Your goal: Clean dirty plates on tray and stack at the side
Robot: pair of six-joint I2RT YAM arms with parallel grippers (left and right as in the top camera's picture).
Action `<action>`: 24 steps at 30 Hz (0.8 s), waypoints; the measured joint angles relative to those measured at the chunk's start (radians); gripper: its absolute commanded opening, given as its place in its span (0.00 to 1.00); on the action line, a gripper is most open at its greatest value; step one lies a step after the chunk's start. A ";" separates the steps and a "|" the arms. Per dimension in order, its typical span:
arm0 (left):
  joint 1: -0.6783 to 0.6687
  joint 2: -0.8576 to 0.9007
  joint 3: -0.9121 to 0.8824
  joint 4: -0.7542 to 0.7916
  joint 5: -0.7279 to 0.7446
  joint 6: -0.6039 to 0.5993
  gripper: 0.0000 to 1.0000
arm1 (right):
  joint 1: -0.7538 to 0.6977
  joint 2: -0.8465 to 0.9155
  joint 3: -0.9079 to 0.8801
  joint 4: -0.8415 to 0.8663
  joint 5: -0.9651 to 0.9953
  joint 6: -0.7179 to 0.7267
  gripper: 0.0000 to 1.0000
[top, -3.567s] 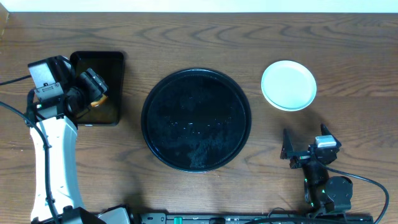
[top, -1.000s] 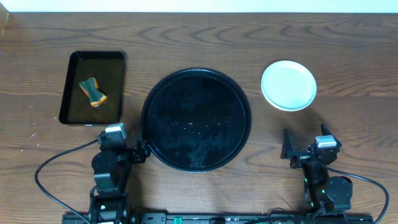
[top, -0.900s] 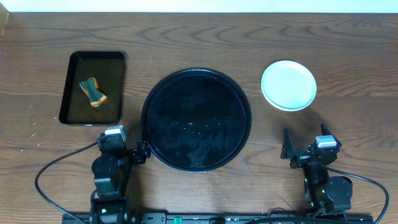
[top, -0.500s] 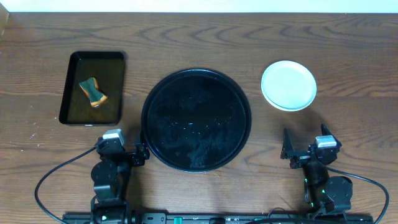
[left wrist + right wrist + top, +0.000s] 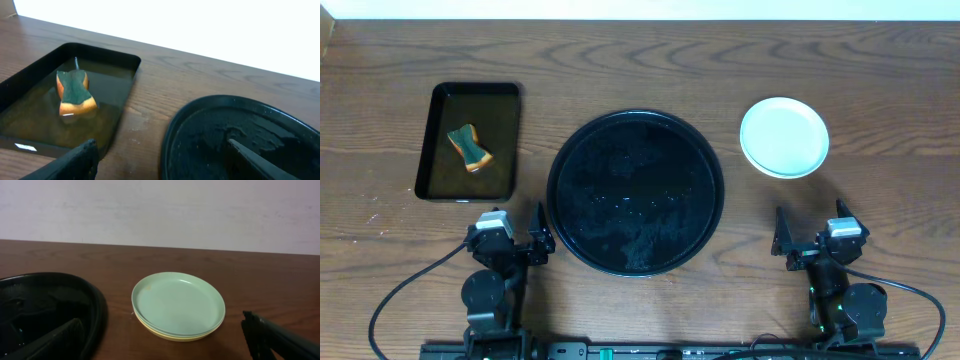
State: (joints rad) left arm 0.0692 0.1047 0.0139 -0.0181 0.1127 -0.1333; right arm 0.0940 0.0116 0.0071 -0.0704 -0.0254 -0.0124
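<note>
The plates (image 5: 784, 137) sit in one stack on the wood at the right of the tray; a mint one is on top and a yellow edge shows at the bottom (image 5: 177, 305). The round black tray (image 5: 635, 192) lies in the middle, wet, with no plate on it. My left gripper (image 5: 537, 235) rests near the table's front, just left of the tray rim (image 5: 170, 135), open and holding nothing. My right gripper (image 5: 810, 225) rests at the front right, open and holding nothing, facing the stack from a short way off.
A rectangular black tray (image 5: 424, 150) with brownish water stands at the back left, with an orange and green sponge (image 5: 468, 146) lying in it. Cables trail from both arm bases along the table's front edge.
The left arm has left the rectangular tray, where the sponge now lies, and drawn back to the front edge. Over the last second it sank slightly nearer. The right arm has not moved.
</note>
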 measured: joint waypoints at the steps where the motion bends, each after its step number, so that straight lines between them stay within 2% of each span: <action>1: 0.000 -0.006 0.000 0.000 0.000 0.000 0.80 | 0.000 0.000 0.000 0.000 0.000 0.000 0.99; 8: 0.000 -0.091 0.001 0.000 0.000 -0.001 0.80 | 0.000 0.000 0.000 0.000 0.000 0.000 0.99; 19: 0.000 -0.094 0.001 0.000 0.000 0.001 0.80 | 0.000 0.000 0.000 0.000 0.000 0.000 0.99; 24: 0.000 -0.094 0.001 0.000 0.002 0.040 0.80 | 0.000 0.000 0.000 0.000 0.000 0.000 0.99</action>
State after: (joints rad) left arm 0.0689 0.0109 0.0151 -0.0181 0.1146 -0.0937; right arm 0.0940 0.0116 0.0071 -0.0704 -0.0254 -0.0124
